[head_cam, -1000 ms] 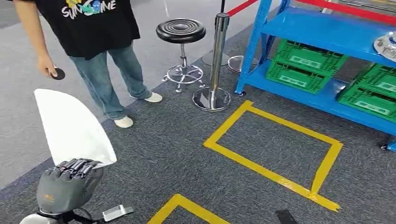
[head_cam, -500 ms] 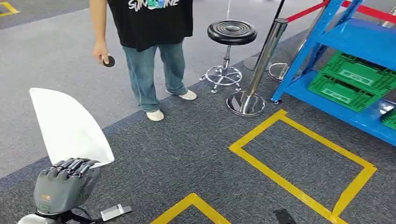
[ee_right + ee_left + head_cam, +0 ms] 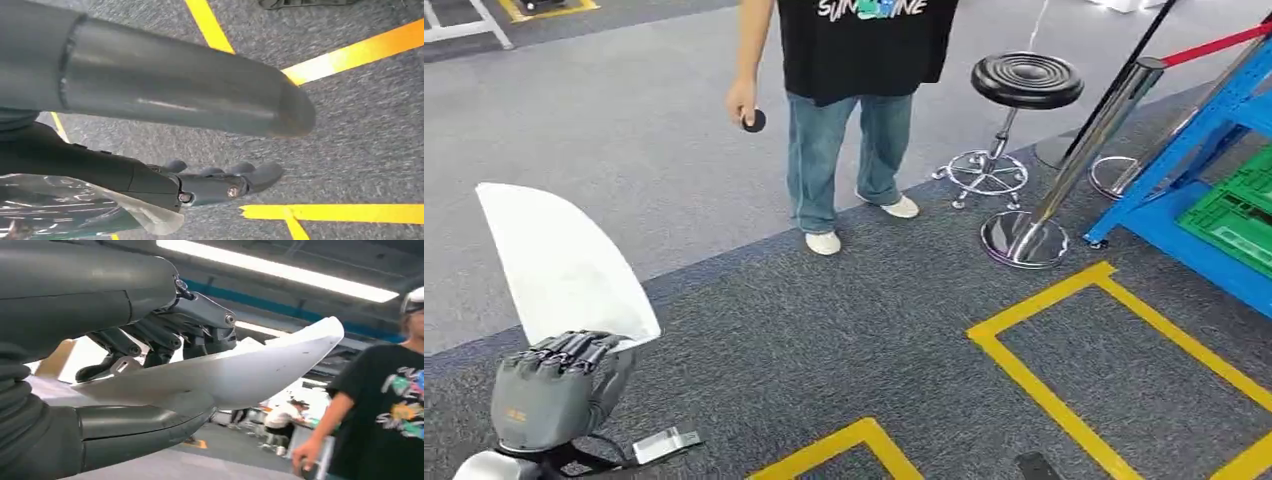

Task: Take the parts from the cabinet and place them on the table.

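Note:
A white curved panel part [image 3: 559,265] stands up out of my left hand [image 3: 559,390] at the lower left of the head view. The hand grips its lower end. In the left wrist view the dark fingers [image 3: 155,335] lie on one face of the white part [image 3: 235,375] and the thumb presses the other. My right hand [image 3: 165,95] hangs over grey carpet, its fingers [image 3: 220,182] stretched out apart from the thumb with nothing between them. The blue cabinet rack [image 3: 1194,150] with green crates [image 3: 1239,215] is at the far right.
A person [image 3: 864,60] stands ahead holding a small black round thing [image 3: 753,121]. To the right are a black stool [image 3: 1027,80] and a chrome barrier post [image 3: 1084,140] with a red belt. Yellow tape [image 3: 1044,390] marks boxes on the carpet.
The camera has turned left, so the person, stool, post and rack have slid to the right in the picture. My left hand still holds the white part the same way.

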Robot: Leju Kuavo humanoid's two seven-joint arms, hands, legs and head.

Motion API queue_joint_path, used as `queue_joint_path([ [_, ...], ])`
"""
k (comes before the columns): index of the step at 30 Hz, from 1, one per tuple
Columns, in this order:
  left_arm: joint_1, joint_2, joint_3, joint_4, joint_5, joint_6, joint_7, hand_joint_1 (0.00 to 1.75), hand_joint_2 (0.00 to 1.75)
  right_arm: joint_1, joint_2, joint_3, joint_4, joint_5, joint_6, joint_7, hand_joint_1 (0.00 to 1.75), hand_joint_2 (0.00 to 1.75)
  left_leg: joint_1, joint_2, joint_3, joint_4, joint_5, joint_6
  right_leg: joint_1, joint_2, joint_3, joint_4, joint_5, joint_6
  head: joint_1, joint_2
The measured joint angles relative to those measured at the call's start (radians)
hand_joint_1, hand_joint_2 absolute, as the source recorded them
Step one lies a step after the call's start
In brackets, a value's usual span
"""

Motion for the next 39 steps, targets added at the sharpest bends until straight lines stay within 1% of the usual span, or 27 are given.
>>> queue_joint_path([
  [2,-0.002,0.0,0.002,0.0,0.002,0.0,-0.005,1.75,1.75,0.0,0.002,-0.001,0.0,0.004,0.0,0.0,0.0,0.0,-0.009,0.116,-0.026,0.067,-0.054,0.0,-0.002,-0.03,0.017,-0.021,0.01,-0.004,-0.001,0.0],
  [4,-0.005,-0.002,0.003,0.0,0.004,0.0,-0.006,1.75,1.75,0.007,0.002,-0.002,0.0,0.005,0.001,0.001,0.0,0.0,-0.004,0.159,-0.089,0.209,-0.129,-0.01,0.001,-0.068,0.018,-0.018,0.004,-0.006,-0.001,0.0],
  [5,-0.002,-0.003,0.004,0.0,0.005,0.0,-0.006,1.75,1.75,0.009,0.002,-0.002,0.0,0.006,0.001,0.001,0.0,0.0,0.0,0.165,-0.115,0.267,-0.15,-0.015,0.0,-0.085,0.019,-0.017,0.001,-0.006,0.0,0.0],
  [6,-0.001,-0.004,0.005,0.0,0.006,0.0,-0.006,1.75,1.75,0.01,0.002,-0.002,0.0,0.007,0.001,0.002,0.0,0.0,0.005,0.168,-0.122,0.285,-0.147,-0.02,-0.001,-0.103,0.019,-0.016,-0.001,-0.004,-0.001,0.0],
  [7,-0.001,-0.005,0.005,0.0,0.006,0.0,-0.006,1.75,1.75,0.01,0.002,-0.002,0.0,0.01,0.0,0.002,0.0,0.0,0.008,0.171,-0.106,0.257,-0.122,-0.025,-0.003,-0.118,0.019,-0.014,-0.004,0.0,-0.001,0.0],
  [9,-0.001,-0.005,0.007,0.0,0.008,0.0,-0.006,1.75,1.75,0.008,0.002,-0.002,0.0,0.018,0.0,0.003,0.0,0.0,0.015,0.194,-0.019,0.1,-0.041,-0.034,-0.008,-0.144,0.023,-0.004,-0.014,0.011,-0.001,0.0],
  [10,-0.002,-0.005,0.008,0.0,0.008,0.0,-0.006,1.75,1.75,0.008,0.002,-0.002,0.0,0.022,0.0,0.004,0.0,0.0,0.015,0.231,0.022,0.018,-0.028,-0.037,-0.01,-0.157,0.025,0.006,-0.023,0.019,-0.001,0.0],
  [11,-0.003,-0.007,0.008,0.0,0.008,0.0,-0.006,1.75,1.75,0.007,0.001,-0.004,0.0,0.024,0.0,0.006,0.0,0.0,0.004,0.248,0.026,0.016,-0.042,-0.025,-0.001,-0.166,0.016,0.015,-0.032,0.029,-0.004,0.0],
  [12,-0.003,-0.008,0.009,0.0,0.008,0.0,-0.006,1.75,1.75,0.008,0.001,-0.004,0.0,0.026,0.0,0.007,0.0,0.0,0.004,0.231,0.023,0.016,-0.039,-0.007,-0.002,-0.172,0.017,0.019,-0.036,0.031,0.0,0.0],
  [15,0.002,-0.009,0.011,0.0,0.007,0.0,-0.004,1.75,1.75,0.004,0.004,-0.004,0.0,0.034,0.001,0.01,0.0,0.0,0.001,0.198,0.02,0.011,-0.037,0.012,-0.007,-0.2,0.031,0.016,-0.039,0.041,0.0,0.0],
  [16,0.004,-0.009,0.014,0.0,0.006,0.0,-0.004,1.75,1.75,0.003,0.004,-0.004,-0.001,0.035,0.001,0.01,0.0,0.0,0.004,0.19,0.022,0.008,-0.034,0.02,-0.014,-0.166,0.022,0.026,-0.055,0.049,0.002,0.0],
  [17,0.002,-0.009,0.016,0.0,0.006,0.0,-0.004,1.75,1.75,0.002,0.004,-0.004,-0.001,0.037,0.001,0.01,0.0,0.0,0.004,0.182,0.021,0.008,-0.033,0.023,-0.014,-0.112,0.005,0.066,-0.085,0.05,0.005,0.0],
  [18,-0.001,-0.009,0.019,0.0,0.006,0.0,-0.004,1.75,1.75,0.002,0.004,-0.005,-0.001,0.039,0.001,0.01,0.0,0.0,0.004,0.172,0.019,0.008,-0.032,0.027,-0.014,-0.081,-0.031,0.144,-0.123,0.05,0.006,0.0],
  [20,-0.002,-0.01,0.021,0.0,0.006,0.0,-0.003,1.75,1.75,0.009,0.004,-0.005,0.0,0.039,0.001,0.013,0.0,0.0,0.0,0.147,0.016,0.009,-0.031,0.031,-0.013,-0.062,-0.12,0.315,-0.185,0.047,0.006,0.0],
  [21,-0.001,-0.01,0.022,0.0,0.006,0.0,-0.003,1.75,1.75,0.012,0.004,-0.005,0.0,0.04,0.001,0.014,0.0,0.0,-0.003,0.133,0.016,0.009,-0.03,0.031,-0.013,-0.06,-0.144,0.35,-0.183,0.043,0.005,0.0],
  [22,-0.001,-0.01,0.022,0.0,0.006,0.0,-0.003,1.75,1.75,0.012,0.004,-0.004,0.0,0.042,0.001,0.015,0.0,0.0,-0.005,0.119,0.017,0.009,-0.03,0.033,-0.012,-0.059,-0.143,0.333,-0.157,0.037,0.005,0.0],
  [24,-0.002,-0.01,0.022,0.0,0.006,0.0,-0.002,1.75,1.75,0.009,0.004,-0.005,0.0,0.05,0.001,0.018,0.0,0.0,-0.006,0.091,0.02,0.009,-0.029,0.033,-0.008,-0.042,-0.083,0.184,-0.058,0.024,0.005,0.0],
  [25,-0.002,-0.01,0.022,0.0,0.006,0.0,0.0,1.75,1.75,0.009,0.004,-0.007,0.0,0.055,0.001,0.019,0.0,0.0,-0.004,0.076,0.021,0.008,-0.028,0.032,-0.005,-0.011,-0.04,0.086,-0.01,0.016,0.005,0.0],
  [26,-0.002,-0.01,0.023,0.0,0.006,0.0,0.0,1.75,1.75,0.009,0.003,-0.01,0.0,0.056,0.001,0.02,0.0,0.0,-0.002,0.066,0.018,0.007,-0.026,0.028,-0.007,0.046,-0.02,0.045,-0.022,0.011,0.003,0.0],
  [30,0.002,-0.01,0.023,0.0,0.007,0.0,0.002,1.75,1.75,0.008,0.003,-0.012,0.0,0.06,0.001,0.021,0.0,0.0,0.01,0.01,0.004,-0.003,-0.006,-0.002,0.001,0.004,0.003,0.013,-0.014,0.006,0.007,0.0],
  [31,0.003,-0.008,0.024,0.0,0.007,0.0,0.002,1.75,1.75,0.007,0.004,-0.012,0.0,0.06,0.001,0.021,0.0,0.0,0.009,0.025,0.002,0.006,-0.014,-0.001,-0.011,-0.015,0.012,-0.013,-0.001,0.008,0.005,0.0],
  [32,0.002,-0.008,0.024,0.0,0.007,0.0,0.002,1.75,1.75,0.007,0.004,-0.013,0.0,0.06,0.001,0.021,0.0,0.0,-0.001,0.097,-0.007,0.027,-0.037,-0.002,-0.006,-0.027,0.019,-0.025,0.004,0.006,0.005,0.0],
  [33,-0.001,-0.007,0.024,0.0,0.007,0.0,0.002,1.75,1.75,0.008,0.005,-0.015,0.0,0.062,0.001,0.021,0.0,0.0,-0.001,0.133,-0.029,0.078,-0.075,-0.004,-0.004,-0.044,0.021,-0.026,0.005,0.004,0.0,0.0],
  [35,-0.005,-0.008,0.024,0.0,0.007,0.0,0.002,1.75,1.75,0.013,0.005,-0.018,0.0,0.062,0.001,0.021,0.0,0.0,0.001,0.157,-0.086,0.217,-0.145,-0.011,-0.002,-0.078,0.02,-0.024,0.002,0.0,0.0,0.0],
  [36,-0.003,-0.008,0.024,0.0,0.007,0.0,0.002,1.75,1.75,0.014,0.005,-0.019,0.0,0.062,0.001,0.021,0.0,0.0,0.004,0.162,-0.105,0.267,-0.159,-0.017,-0.002,-0.098,0.02,-0.024,0.0,-0.002,0.001,0.0],
  [37,-0.002,-0.008,0.024,0.001,0.007,0.0,0.002,1.75,1.75,0.014,0.005,-0.019,0.0,0.062,0.001,0.021,0.0,0.0,0.006,0.166,-0.1,0.265,-0.148,-0.021,-0.003,-0.114,0.02,-0.023,-0.001,-0.001,0.0,0.0],
  [39,-0.002,-0.008,0.024,0.001,0.008,0.0,0.002,1.75,1.75,0.012,0.006,-0.019,0.0,0.063,0.001,0.021,0.0,0.0,0.012,0.181,-0.035,0.152,-0.081,-0.029,-0.007,-0.14,0.02,-0.017,-0.007,0.007,0.001,0.0],
])
